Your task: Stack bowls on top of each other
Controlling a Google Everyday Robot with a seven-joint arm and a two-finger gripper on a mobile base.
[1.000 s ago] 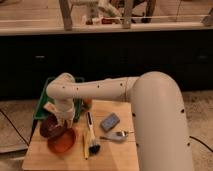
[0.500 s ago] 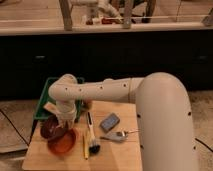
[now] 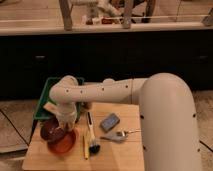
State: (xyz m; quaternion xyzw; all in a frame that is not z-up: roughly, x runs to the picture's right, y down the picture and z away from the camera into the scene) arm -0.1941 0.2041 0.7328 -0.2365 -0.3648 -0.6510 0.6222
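A dark brownish-red bowl (image 3: pixel 50 130) sits at the left of the wooden table (image 3: pixel 115 155). A brighter orange-red bowl (image 3: pixel 63 143) lies just in front of it, its rim overlapping the dark one. My gripper (image 3: pixel 64 128) hangs from the white arm (image 3: pixel 100 92) directly over the two bowls, at the dark bowl's right rim. The wrist hides the spot where it meets the bowls.
A green rectangular tray (image 3: pixel 47 97) stands behind the bowls at the back left. A black-headed brush (image 3: pixel 92 135) and a yellow stick (image 3: pixel 84 145) lie right of the bowls. A grey block (image 3: pixel 110 121) and a grey tool (image 3: pixel 120 135) lie mid-table.
The dark bowl has shifted slightly. The arm has barely moved.
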